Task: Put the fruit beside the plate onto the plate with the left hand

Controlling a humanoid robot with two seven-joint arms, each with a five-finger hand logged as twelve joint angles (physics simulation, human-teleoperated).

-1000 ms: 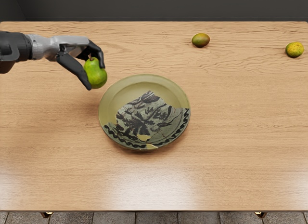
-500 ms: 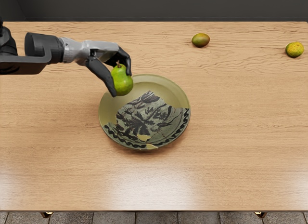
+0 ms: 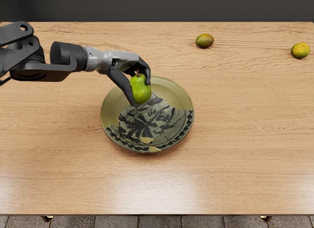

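A green pear [image 3: 141, 89] hangs upright over the back half of the olive plate [image 3: 182, 96], which has a black leaf pattern in its middle. My left hand [image 3: 133, 80] is shut on the pear, dark fingers wrapped around its top and left side. The left arm reaches in from the picture's left edge across the table. I cannot tell whether the pear touches the plate. The right arm is out of view.
A small green-orange fruit [image 3: 204, 40] lies near the table's far edge, right of centre. Another yellow-green fruit [image 3: 300, 50] sits at the far right. The wooden table [image 3: 235, 154] stretches wide around the plate.
My left hand has carried the pear rightward, from beside the plate's left rim to above its back half. The arm has extended further into view.
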